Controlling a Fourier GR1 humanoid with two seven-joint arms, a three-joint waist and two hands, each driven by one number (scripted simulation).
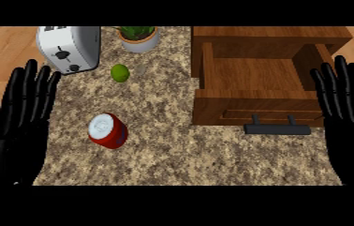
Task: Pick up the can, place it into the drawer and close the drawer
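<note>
Left robot hand [27, 103] is at the left edge of the frame, fingers straight, spread apart, pointing up. It is resting and touches no object. Right robot hand [335, 98] is posed the same way at the right edge, fingers straight and apart, overlapping the right side of the drawer in the picture.

Can [108, 130] is on the worktop [180, 154], lower left of centre. Red body, pale round end turned up towards the camera. It looks tilted or lying over rather than square upright; can't tell which. It is near the left robot hand but apart from it, and well apart from the drawer.

Drawer [252, 72] is upper right, wooden, pulled open, inner floor visible. Dark bar handle [278, 129] runs across its front panel, on the side nearest the bottom of the frame.

Silver toaster [69, 49] is in the upper left corner. Potted plant [140, 37] is top centre-left, just right of the toaster. Small green fruit [120, 72] sits below the plant, between toaster and can, apart from both.
</note>
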